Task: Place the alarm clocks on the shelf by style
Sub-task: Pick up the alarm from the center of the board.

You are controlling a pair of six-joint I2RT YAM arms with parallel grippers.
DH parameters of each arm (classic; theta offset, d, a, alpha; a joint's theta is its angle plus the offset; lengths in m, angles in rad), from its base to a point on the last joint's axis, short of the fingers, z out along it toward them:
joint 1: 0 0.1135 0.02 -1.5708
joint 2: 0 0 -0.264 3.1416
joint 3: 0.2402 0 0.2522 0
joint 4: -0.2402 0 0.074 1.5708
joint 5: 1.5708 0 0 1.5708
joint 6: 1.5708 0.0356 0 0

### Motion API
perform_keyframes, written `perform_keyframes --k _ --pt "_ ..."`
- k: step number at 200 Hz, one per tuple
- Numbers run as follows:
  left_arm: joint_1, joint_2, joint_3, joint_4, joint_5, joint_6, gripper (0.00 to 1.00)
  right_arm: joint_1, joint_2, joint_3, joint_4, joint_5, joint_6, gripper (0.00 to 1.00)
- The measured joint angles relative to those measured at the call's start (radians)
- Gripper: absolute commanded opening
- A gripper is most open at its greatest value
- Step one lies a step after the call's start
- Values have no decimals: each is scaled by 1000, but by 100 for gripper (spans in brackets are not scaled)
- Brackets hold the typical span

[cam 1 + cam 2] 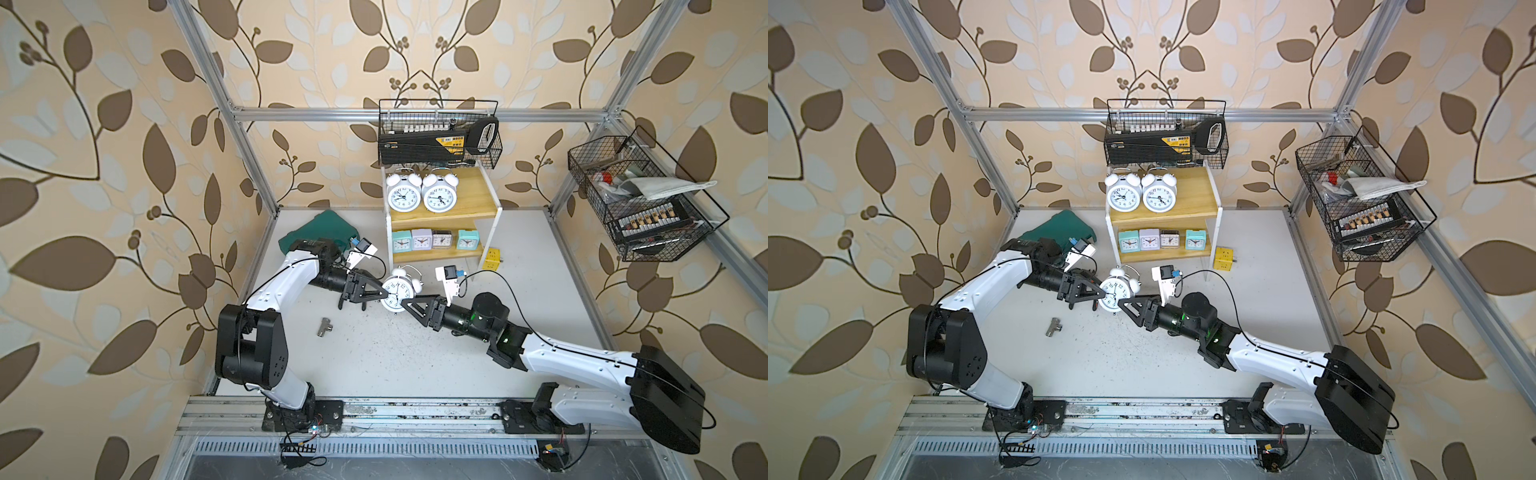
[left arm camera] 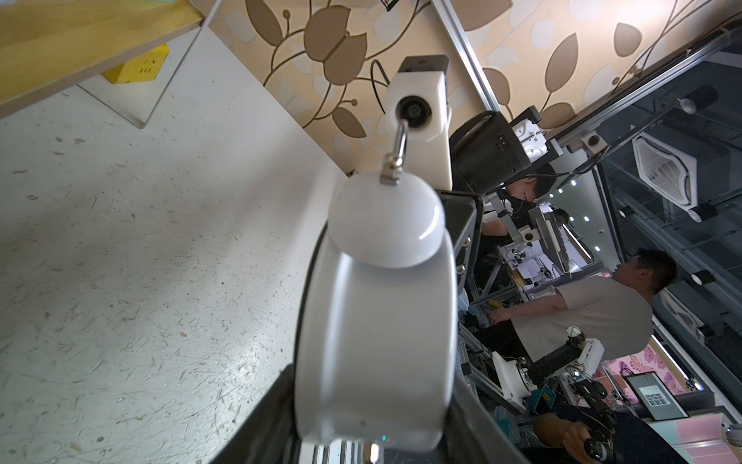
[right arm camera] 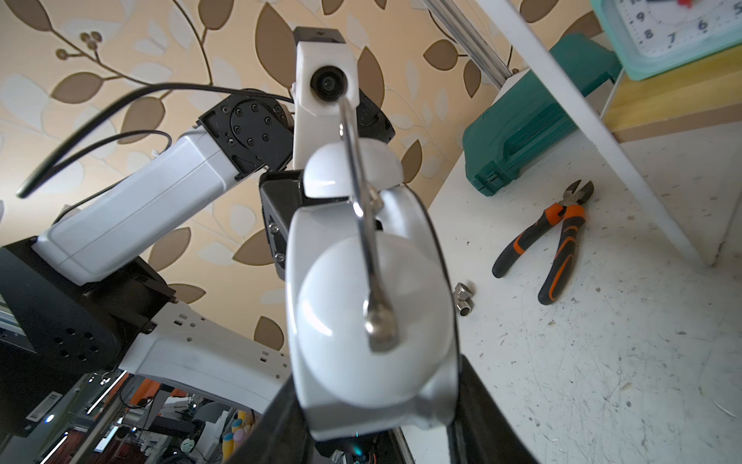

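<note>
Twin-bell clock (image 1: 397, 291) is in the air on the near side of the shelf (image 1: 473, 195). Left gripper (image 1: 384, 293) and right gripper (image 1: 405, 303) both straddle it, and I can't tell which one carries it. Likely risk: if neither is clamping firmly, it drops to the table (image 1: 374, 357).

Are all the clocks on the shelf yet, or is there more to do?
Done: two round bell clocks stand on the top board of the shelf, four square clocks on its lower one. In hand: the third round clock sits between the jaws of the left gripper and the right gripper; which grips it I cannot tell. Left: setting it beside the other round ones.
</note>
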Motion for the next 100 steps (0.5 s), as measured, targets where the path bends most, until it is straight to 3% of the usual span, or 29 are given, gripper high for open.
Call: perform_keyframes --k 49,100 --pt "0 -18 0 -8 -22 7 73 -143 -71 79 -260 -168 -182 39" --pt "0 -122 -1 -1 -71 13 74 -334 -123 372 -709 -380 -498 40"
